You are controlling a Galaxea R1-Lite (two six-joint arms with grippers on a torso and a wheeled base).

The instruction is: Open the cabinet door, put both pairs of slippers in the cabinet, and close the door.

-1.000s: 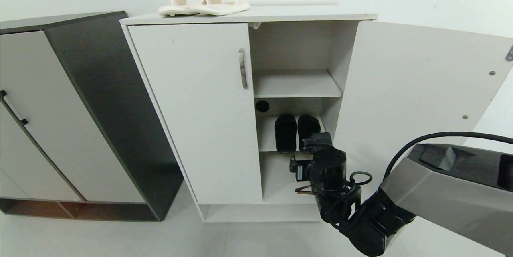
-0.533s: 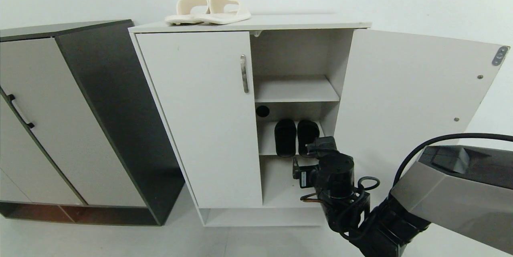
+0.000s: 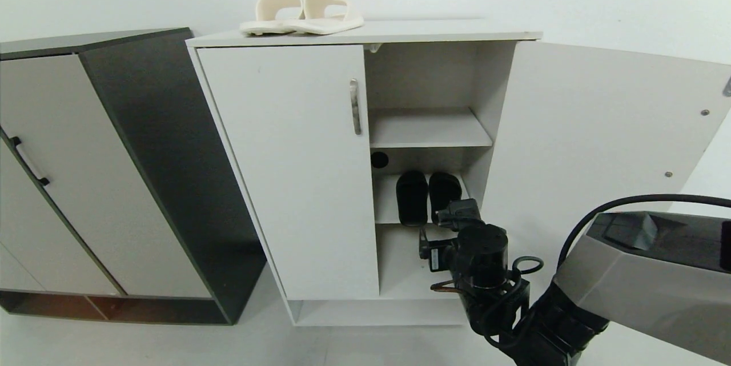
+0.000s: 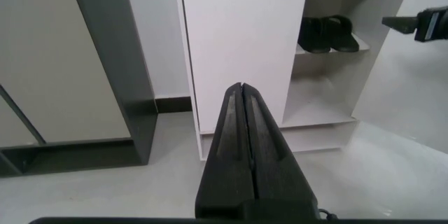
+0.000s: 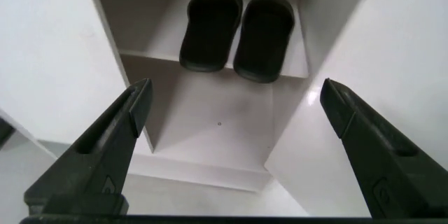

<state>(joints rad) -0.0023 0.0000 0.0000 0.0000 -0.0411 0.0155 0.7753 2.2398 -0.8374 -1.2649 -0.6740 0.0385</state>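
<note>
Camera shifted, objects static | right hand (image 3: 456,210) released, before cabinet (image 3: 445,28) shelf holding black slippers (image 3: 412,197) | left hand (image 4: 241,87) clenched, facing cabinet | cream slippers (image 3: 302,15) atop cabinet

Cabinet door (image 3: 599,143) corner beyond head view's right edge; dark cabinet (image 3: 160,172) beyond left.

Cabinet (image 3: 365,32) right side: open door (image 3: 594,137) leaves the way in free from the front.
Cabinet left side: closed door (image 3: 285,166) bars entry.
Cabinet middle shelf (image 3: 387,206): black slippers (image 3: 428,197) sit there.

slipper pair (image 3: 302,15) on cabinet top (image 3: 445,29) | other pair (image 3: 428,197) on lower shelf (image 3: 385,206)
</note>
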